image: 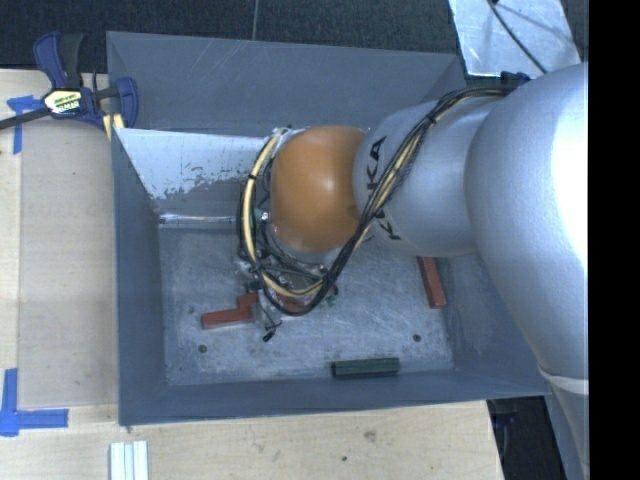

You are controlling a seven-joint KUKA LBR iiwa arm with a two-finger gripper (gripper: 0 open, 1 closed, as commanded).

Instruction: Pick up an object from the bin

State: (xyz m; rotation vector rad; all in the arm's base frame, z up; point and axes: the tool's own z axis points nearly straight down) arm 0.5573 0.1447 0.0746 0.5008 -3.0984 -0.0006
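Down in the grey metal bin (140,268), with the pincer (262,306) low over the floor, a little toward the left edge from the middle. Buried under the orange wrist cover (315,198) and a tangle of cables (290,286), so no telling how far open, or whether closed on anything at all; calling that unknown. Just beside it, toward the left edge: a flat red-brown block (226,318), laid lengthwise roughly along the near edge, stepped up at the end nearer the pincer. Touching the tip there, or only a whisker off? Cannot say which. Looks like the piece in play, judging by closeness alone. Hinges on one thing, then: off to the left-edge side of the pincer, not squarely beneath, so probably calls for a short shift toward that edge and a grip across the narrow width rather than along the length. Well apart, over by the right edge: a second red-brown bar (432,282), pointing roughly from far edge to near edge, partly tucked under the arm's bulk. Close to the near edge, right of the middle: a dark green bar (365,368), parallel to that edge. Neither near enough to matter. Nothing lifted yet, by the look of it: flat on the floor, all three.
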